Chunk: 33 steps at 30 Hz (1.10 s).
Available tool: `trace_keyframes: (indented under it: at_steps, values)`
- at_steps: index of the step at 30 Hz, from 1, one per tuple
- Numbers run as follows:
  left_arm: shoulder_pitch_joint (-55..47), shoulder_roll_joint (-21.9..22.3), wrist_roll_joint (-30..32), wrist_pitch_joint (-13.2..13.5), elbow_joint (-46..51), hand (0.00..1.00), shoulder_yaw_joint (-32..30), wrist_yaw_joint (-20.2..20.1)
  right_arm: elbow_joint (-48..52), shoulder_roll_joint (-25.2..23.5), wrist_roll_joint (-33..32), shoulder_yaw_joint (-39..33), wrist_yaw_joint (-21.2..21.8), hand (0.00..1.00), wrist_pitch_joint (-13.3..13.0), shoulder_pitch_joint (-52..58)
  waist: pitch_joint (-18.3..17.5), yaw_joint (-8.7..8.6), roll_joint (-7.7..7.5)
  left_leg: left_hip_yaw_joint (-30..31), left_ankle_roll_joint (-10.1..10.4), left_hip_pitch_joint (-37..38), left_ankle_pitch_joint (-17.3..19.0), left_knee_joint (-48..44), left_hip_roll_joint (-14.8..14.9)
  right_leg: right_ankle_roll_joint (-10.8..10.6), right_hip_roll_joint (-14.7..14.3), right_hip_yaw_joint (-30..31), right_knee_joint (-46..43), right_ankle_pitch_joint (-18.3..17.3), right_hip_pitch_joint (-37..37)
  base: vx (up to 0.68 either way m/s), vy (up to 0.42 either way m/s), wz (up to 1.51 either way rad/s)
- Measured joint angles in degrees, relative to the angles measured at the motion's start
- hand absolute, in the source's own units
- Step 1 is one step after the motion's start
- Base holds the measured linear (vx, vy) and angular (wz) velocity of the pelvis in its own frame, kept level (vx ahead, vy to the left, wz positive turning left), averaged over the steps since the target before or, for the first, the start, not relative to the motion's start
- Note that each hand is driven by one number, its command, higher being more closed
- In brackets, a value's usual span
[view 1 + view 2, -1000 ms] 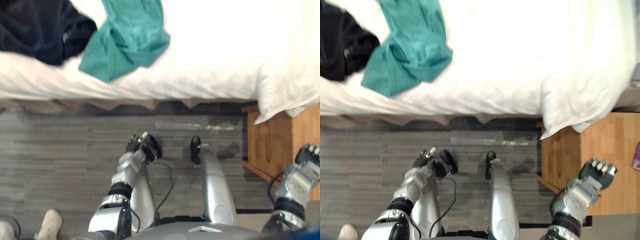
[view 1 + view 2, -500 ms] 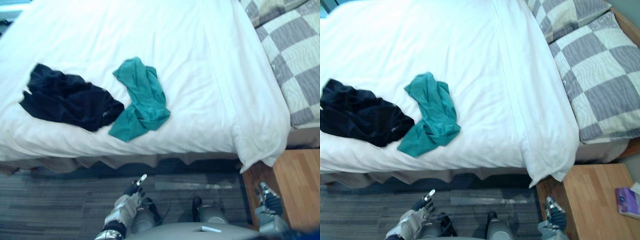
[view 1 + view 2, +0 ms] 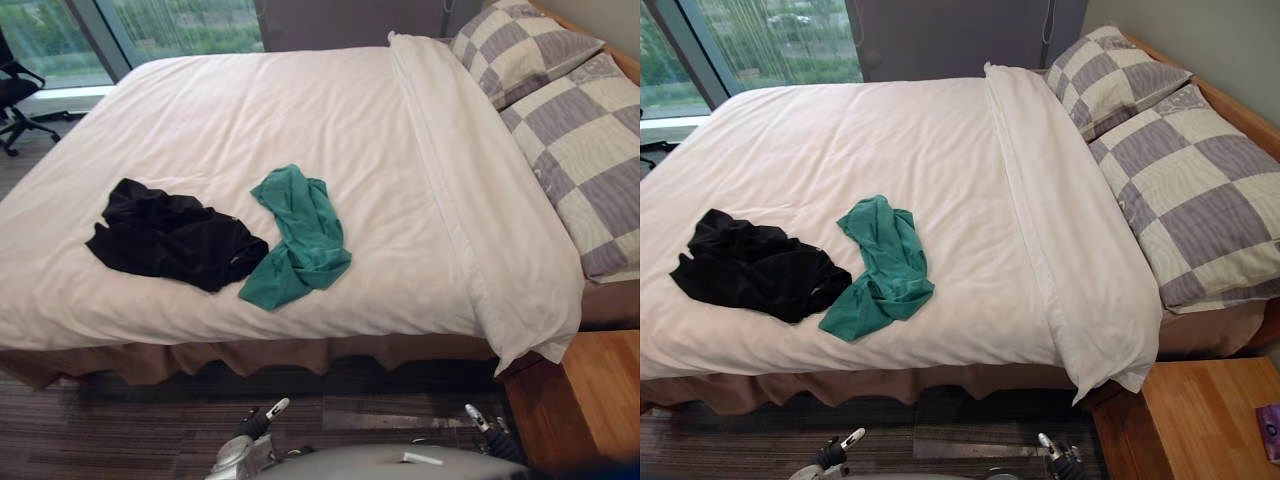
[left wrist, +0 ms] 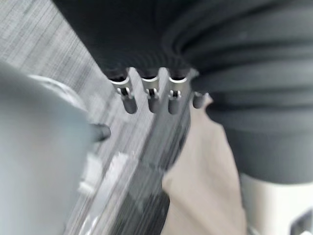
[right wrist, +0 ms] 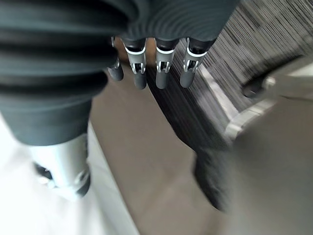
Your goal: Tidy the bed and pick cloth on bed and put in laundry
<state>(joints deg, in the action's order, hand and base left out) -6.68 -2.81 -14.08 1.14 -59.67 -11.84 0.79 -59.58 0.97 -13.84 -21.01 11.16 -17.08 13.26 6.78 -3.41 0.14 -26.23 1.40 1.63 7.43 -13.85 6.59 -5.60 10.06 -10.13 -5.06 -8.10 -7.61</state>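
Your head camera has tilted up since a second ago, so the whole bed (image 3: 200, 110) now shows; the cloths themselves have not shifted. As for the task, I judge it barely begun. The black cloth (image 3: 170, 238) and the teal cloth (image 3: 300, 240) both lie on the duvet (image 3: 420, 250) near your side of the bed, their edges touching, the teal one overlapping the black one's corner. Neither hand holds anything. Your left hand (image 4: 149, 100) and right hand (image 5: 162, 73) hang low over the floor by the bed's long side edge, fingers straight and relaxed, well apart from the cloths. Both cloths have yet to be picked up and taken to the laundry. The duvet looks fairly smooth with light creases, and its folded corner droops over the edge beside the nightstand (image 3: 600, 390), so some tidying remains. No writing or label can be read; a small pale mark on the black cloth is too small to tell.
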Motion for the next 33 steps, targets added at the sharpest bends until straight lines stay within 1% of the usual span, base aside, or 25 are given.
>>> trace_keyframes:
  at_steps: [2, 3, 4, 5, 6, 7, 8, 9, 10, 11, 12, 13, 14, 15, 16, 17, 18, 19, 20, 22, 23, 25, 28, 31, 33]
  values:
    - [-0.7, 0.0, -0.6, 2.3, 0.2, 0.00, 0.2, 0.8, -0.2, 1.7, 1.2, 1.9, 0.3, 0.00, -0.3, -0.3, 0.3, 0.32, 1.23, 4.4, 0.6, -3.4, 2.2, -7.0, 1.3, -0.4, 0.3, -0.1, -0.1, 0.1, 0.0, -0.13, 0.138, 0.08]
    - [-0.8, -0.3, -1.1, 2.8, 0.0, 0.00, 0.6, 0.8, -0.5, 2.5, 1.6, 2.9, 0.7, 0.00, -0.5, -0.9, 0.3, 0.53, 1.45, 5.6, 0.4, -3.6, 3.3, -5.7, 0.7, -0.6, 0.5, 0.0, -0.1, 0.4, 0.5, -0.13, 0.170, -0.02]
    - [-0.8, -0.4, -1.1, 2.9, -0.1, 0.00, 0.7, 0.7, -0.6, 2.3, 1.6, 3.3, 0.9, 0.00, -0.5, -1.0, 0.3, 0.49, 1.18, 6.5, 0.1, -3.5, 3.9, -5.3, 0.0, -0.7, 1.0, 0.1, -0.1, 0.7, 0.9, -0.13, 0.228, 0.01]
    - [-0.7, -0.6, -1.1, 3.5, 0.0, 0.00, 0.5, -0.1, -0.6, 2.5, 1.8, 3.5, 1.2, 0.00, -0.9, -1.2, 0.4, 0.57, 0.66, 7.9, -1.3, -5.0, 6.1, -9.0, 0.2, -0.7, 2.0, 0.1, -0.1, 1.4, 1.3, -0.07, 0.157, 0.03]
    - [-0.7, -0.8, -1.1, 3.9, 0.1, 0.00, 0.5, -0.8, -0.6, 2.7, 1.8, 3.5, 1.3, 0.00, -1.0, -1.2, 0.5, 0.69, 0.46, 8.9, -1.5, -5.9, 7.1, -12.4, 0.9, -1.0, 2.5, 0.2, -0.1, 1.6, 1.4, -0.07, 0.264, -0.02]
    - [-0.8, -1.2, -1.1, 4.5, 0.2, 0.00, 0.7, -1.3, -0.7, 3.3, 1.7, 3.5, 1.8, 0.00, -1.5, -1.5, 0.5, 0.68, 0.18, 11.8, -1.1, -6.7, 8.3, -16.8, 2.6, -2.4, 3.8, 0.7, -0.2, 2.0, 1.3, -0.04, 0.295, -0.14]
    - [-0.9, -1.2, -1.1, 4.9, 0.1, 0.00, 1.3, -1.8, -1.1, 4.3, 1.7, 3.9, 2.3, 0.00, -1.7, -1.5, 0.5, 0.60, 0.81, 15.9, -0.1, -6.4, 8.7, -16.9, 4.4, -3.9, 4.5, 1.7, -0.1, 2.3, 1.4, -0.05, 0.394, -0.18]
    - [-0.9, -1.2, -1.1, 5.2, -0.1, 0.00, 2.2, -1.9, -1.2, 4.9, 1.7, 4.2, 2.4, 0.00, -1.9, -1.6, 0.6, 0.53, 1.43, 18.4, 2.1, -6.0, 9.7, -15.3, 4.8, -5.0, 4.8, 2.0, -0.1, 2.5, 1.6, -0.02, 0.466, -0.34]
    - [-0.8, -1.6, -1.8, 6.0, 0.0, 0.00, 2.9, -2.4, -2.4, 5.3, 1.7, 4.3, 2.5, 0.00, -1.9, -2.1, 0.9, 0.93, 1.85, 18.2, 4.1, -5.6, 10.8, -14.7, 2.4, -6.6, 6.8, 3.6, 0.1, 3.1, 1.9, 0.05, 0.450, -0.26]
    - [-0.8, -2.5, -1.6, 6.4, -0.1, 0.00, 4.9, -2.5, -2.8, 4.5, 2.3, 4.7, 3.0, 0.00, -1.9, -2.2, 0.3, 0.86, 0.21, 17.3, 3.0, -6.1, 10.9, -14.8, -0.1, -7.0, 8.5, 4.4, -0.4, 3.7, 2.1, 0.08, 0.398, -0.15]
    - [-0.8, -3.0, -1.5, 6.6, -0.1, 0.00, 5.5, -2.6, -2.8, 3.9, 3.1, 4.7, 3.4, 0.00, -1.9, -2.0, 0.1, 0.57, -0.22, 17.3, 2.5, -6.7, 11.3, -15.4, -0.9, -7.0, 8.7, 3.8, -0.8, 4.1, 2.1, 0.12, 0.277, -0.03]
    - [-0.5, -3.4, -1.3, 6.7, -0.1, 0.00, 5.8, -2.6, -3.6, 3.6, 4.5, 4.8, 3.9, 0.00, -2.0, -1.9, 0.3, 0.77, -0.07, 16.9, 1.7, -7.2, 12.3, -16.6, -1.9, -6.7, 9.9, 1.8, -0.7, 6.5, 2.3, 0.06, 0.278, 0.00]
    - [-0.5, -3.6, -0.9, 6.6, -0.3, 0.00, 6.9, -2.6, -4.5, 3.5, 5.7, 4.7, 3.8, 0.00, -2.6, -2.0, 0.3, 0.84, 0.86, 16.6, 0.7, -6.9, 12.8, -16.7, -2.2, -4.8, 10.3, -0.4, -1.1, 9.6, 2.7, 0.05, 0.300, -0.12]
    - [-0.5, -3.5, -0.8, 6.7, -0.3, 0.00, 7.4, -2.6, -4.5, 3.8, 6.0, 4.6, 3.8, 0.00, -2.9, -2.1, 0.2, 0.94, 1.26, 15.8, 0.3, -6.4, 12.6, -15.8, -2.2, -2.8, 10.5, -1.7, -2.0, 11.0, 3.4, 0.04, 0.339, -0.25]
    - [-0.5, -3.4, 0.1, 6.7, -0.3, 0.00, 7.7, -2.6, -4.5, 4.8, 6.5, 5.6, 4.1, 0.00, -3.5, -2.7, 0.0, 1.34, 1.95, 13.9, -0.9, -5.2, 11.6, -12.9, -2.3, 1.9, 11.2, -5.7, -4.5, 13.2, 5.7, 0.06, 0.313, -0.52]
    - [-0.7, -3.4, 0.2, 6.8, -0.3, 0.00, 7.9, -2.6, -4.4, 5.4, 7.9, 7.7, 4.4, 0.00, -4.6, -3.9, 0.1, 1.79, 2.11, 12.2, -1.4, -3.5, 9.8, -9.3, -2.7, 6.3, 11.7, -9.8, -8.9, 12.0, 8.4, 0.06, 0.294, -0.54]
    - [-0.8, -3.5, 0.2, 6.8, -0.3, 0.00, 8.0, -2.5, -4.4, 5.6, 8.1, 8.7, 4.9, 0.00, -4.9, -4.6, 0.1, 1.57, 2.09, 11.7, -1.7, -2.7, 9.0, -7.5, -3.0, 5.9, 11.2, -10.6, -10.9, 10.8, 9.3, 0.06, 0.201, -0.37]
    - [-0.8, -3.9, 0.2, 6.8, -0.3, 0.00, 9.1, -2.3, -4.4, 6.0, 9.0, 10.9, 5.7, 0.00, -5.3, -5.2, 0.1, 1.16, 2.14, 11.5, -1.9, -1.7, 7.7, -5.0, -3.1, 4.3, 9.1, -11.1, -13.0, 8.2, 9.6, 0.08, 0.173, -0.10]
    - [-0.7, -4.7, 0.3, 6.5, -0.3, 0.00, 10.4, -2.2, -4.4, 6.4, 10.1, 13.2, 6.9, 0.00, -5.8, -5.6, 0.1, 1.15, 2.14, 11.6, -1.9, -0.5, 6.0, -1.5, -3.4, 3.2, 4.6, -11.1, -14.6, 4.2, 9.3, 0.11, 0.151, 0.01]
    - [0.2, -4.7, 0.3, 5.9, -0.3, 0.00, 11.0, -2.1, -4.4, 6.7, 10.1, 14.6, 8.0, 0.00, -6.3, -5.6, 0.2, 1.08, 2.04, 12.2, -2.0, 0.1, 4.6, 0.4, -3.9, 2.2, 0.0, -10.9, -13.1, 0.7, 8.5, 0.11, 0.061, 0.20]
    - [1.0, -4.4, 0.5, 5.3, -0.3, 0.00, 11.7, -2.1, -4.3, 6.8, 10.0, 16.1, 8.9, 0.00, -6.4, -5.8, 0.5, 0.90, 1.74, 13.0, -2.0, 0.2, 3.9, 1.1, -4.7, 2.9, -3.5, -10.5, -7.3, -0.2, 5.6, 0.06, -0.019, 0.26]
    - [1.3, -3.4, 1.3, 5.1, -0.3, 0.00, 11.7, -1.6, -4.2, 7.0, 10.0, 17.4, 9.7, 0.00, -6.4, -6.3, 0.8, 1.12, 1.06, 13.2, -2.0, 0.7, 3.7, 1.7, -5.7, 3.1, -3.9, -10.1, -2.7, -0.2, 2.5, 0.04, -0.055, 0.17]
    - [1.6, -2.1, 1.8, 4.2, -0.1, 0.00, 11.8, 0.2, -3.7, 7.2, 8.0, 18.2, 10.1, 0.00, -5.6, -6.6, 1.2, 0.97, 1.46, 14.4, -1.7, 1.3, 2.9, 1.0, -6.0, 3.2, -3.9, -9.8, -0.8, -0.3, 0.5, 0.06, -0.076, 0.16]
    - [2.2, -2.2, 1.1, 4.5, 0.2, 0.00, 11.6, 1.5, -2.4, 7.5, 5.4, 19.5, 9.3, 0.00, -3.1, -7.1, 3.3, 1.23, 1.48, 14.2, -1.2, -3.5, 2.9, -10.6, -4.9, 3.8, -3.5, -9.8, -0.8, -1.3, -0.7, -0.04, -0.064, 0.06]
    - [2.7, -2.0, 1.0, 5.0, 1.3, 0.00, 11.5, 1.3, -1.6, 8.4, 4.9, 19.4, 7.9, 0.00, -2.0, -7.2, 5.0, 1.09, 2.22, 14.0, 1.7, -8.8, 1.2, -20.6, -3.3, 4.1, -3.1, -9.8, -1.1, -2.2, -1.2, -0.08, -0.006, 0.06]
